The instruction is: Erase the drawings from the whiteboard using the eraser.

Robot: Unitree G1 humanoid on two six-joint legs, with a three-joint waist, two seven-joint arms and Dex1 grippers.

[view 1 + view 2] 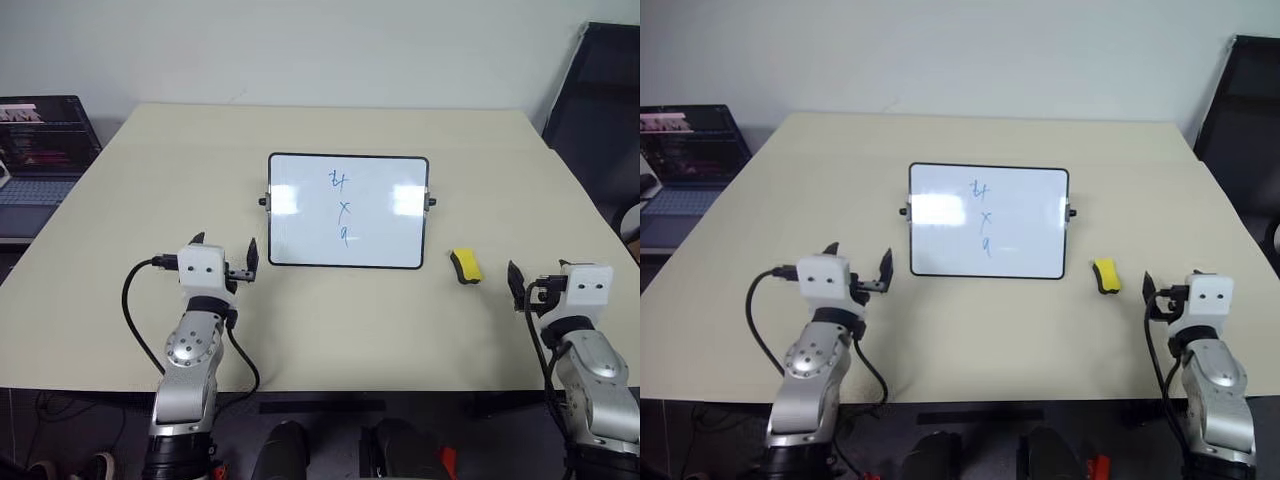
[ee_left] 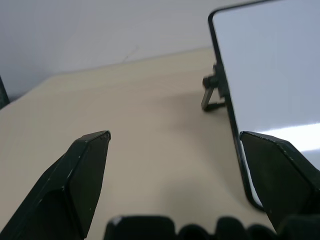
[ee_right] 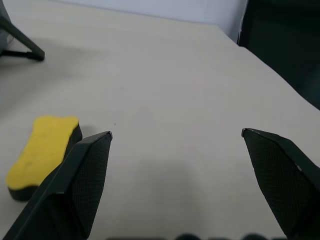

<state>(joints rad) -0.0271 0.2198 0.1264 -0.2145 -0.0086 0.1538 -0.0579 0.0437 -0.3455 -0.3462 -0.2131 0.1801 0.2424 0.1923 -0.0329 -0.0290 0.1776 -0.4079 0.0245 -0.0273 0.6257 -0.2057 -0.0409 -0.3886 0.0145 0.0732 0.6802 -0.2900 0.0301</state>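
The whiteboard (image 1: 300, 228) stands propped at the middle of the beige table, its face toward me. The drawings (image 1: 342, 208), thin blue scribbles in a short column, sit at its centre. The eraser (image 1: 466, 265), a yellow block with a black underside, lies flat on the table just right of the board's lower corner. My left gripper (image 1: 225, 250) hovers open and empty near the board's lower left corner; the left wrist view shows the board's edge (image 2: 227, 100) beside one finger. My right gripper (image 3: 176, 134) is open and empty, with the eraser (image 3: 42, 147) ahead of it toward the board.
An open laptop (image 1: 40, 150) rests off the table's left side. A black chair (image 1: 600, 100) stands at the far right. A black cable (image 1: 135, 310) loops from my left wrist. The table's front edge (image 1: 330, 388) runs close under both arms.
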